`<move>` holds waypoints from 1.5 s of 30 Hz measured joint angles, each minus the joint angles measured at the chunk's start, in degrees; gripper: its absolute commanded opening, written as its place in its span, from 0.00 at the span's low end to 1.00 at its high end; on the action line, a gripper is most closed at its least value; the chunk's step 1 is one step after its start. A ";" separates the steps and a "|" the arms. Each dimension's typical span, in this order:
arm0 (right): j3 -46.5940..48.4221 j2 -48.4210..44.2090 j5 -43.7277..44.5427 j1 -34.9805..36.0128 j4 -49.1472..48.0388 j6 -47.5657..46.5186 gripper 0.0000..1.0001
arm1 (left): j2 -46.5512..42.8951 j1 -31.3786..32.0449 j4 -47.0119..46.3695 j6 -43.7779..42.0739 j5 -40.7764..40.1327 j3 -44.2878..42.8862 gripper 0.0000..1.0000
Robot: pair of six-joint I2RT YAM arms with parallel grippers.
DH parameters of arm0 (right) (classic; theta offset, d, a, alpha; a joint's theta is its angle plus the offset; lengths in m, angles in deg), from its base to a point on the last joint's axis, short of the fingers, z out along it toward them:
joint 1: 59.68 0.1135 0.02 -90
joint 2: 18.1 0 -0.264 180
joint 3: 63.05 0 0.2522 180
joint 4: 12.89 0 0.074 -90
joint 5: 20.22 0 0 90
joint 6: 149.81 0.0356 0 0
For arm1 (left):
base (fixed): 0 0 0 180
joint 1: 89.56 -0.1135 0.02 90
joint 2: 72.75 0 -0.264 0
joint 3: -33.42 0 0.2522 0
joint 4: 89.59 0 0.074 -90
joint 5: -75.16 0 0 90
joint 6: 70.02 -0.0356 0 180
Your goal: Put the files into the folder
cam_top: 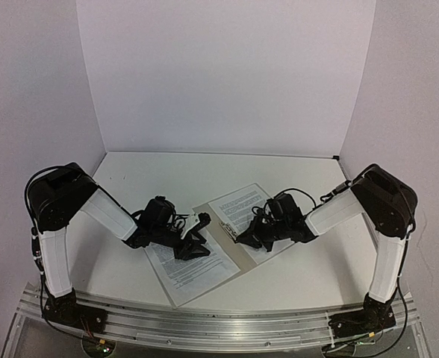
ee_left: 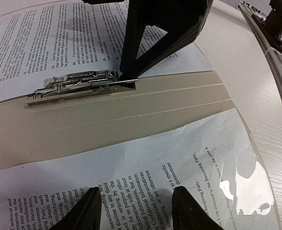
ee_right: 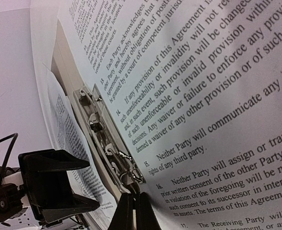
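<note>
The folder (ee_left: 131,110) is lying open mid-frame in the left wrist view. One printed sheet (ee_left: 50,38) is sitting above its spine and another (ee_left: 155,177) is overlapping the band below. The right gripper (ee_right: 134,211), clenched on nothing, is touching the right end of the metal clip (ee_left: 78,84). The left gripper (ee_left: 138,211) is hanging released over the lower sheet. The clip is probably being worked, so the tips should be pressing squarely on its lever without skidding onto paper.

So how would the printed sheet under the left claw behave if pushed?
Probably floppy: the printed sheet looks thin and is wrinkled near its corner. Likely light, so a push may slide or buckle it over the folder. Glare near that corner hints at a slippery surface.
</note>
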 measured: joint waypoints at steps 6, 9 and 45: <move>3.56 -0.13 0.96 0.18 6.73 -1.64 0.00 | 0.00 0.00 -0.05 0.00 -0.02 0.09 0.50; 3.85 0.73 0.91 0.38 6.67 -1.72 0.00 | -0.08 -0.02 -0.31 -0.01 -0.06 0.35 0.50; 5.86 5.49 9.48 4.86 -0.48 -2.22 0.00 | -0.72 -1.23 -0.57 0.00 -1.03 1.14 0.50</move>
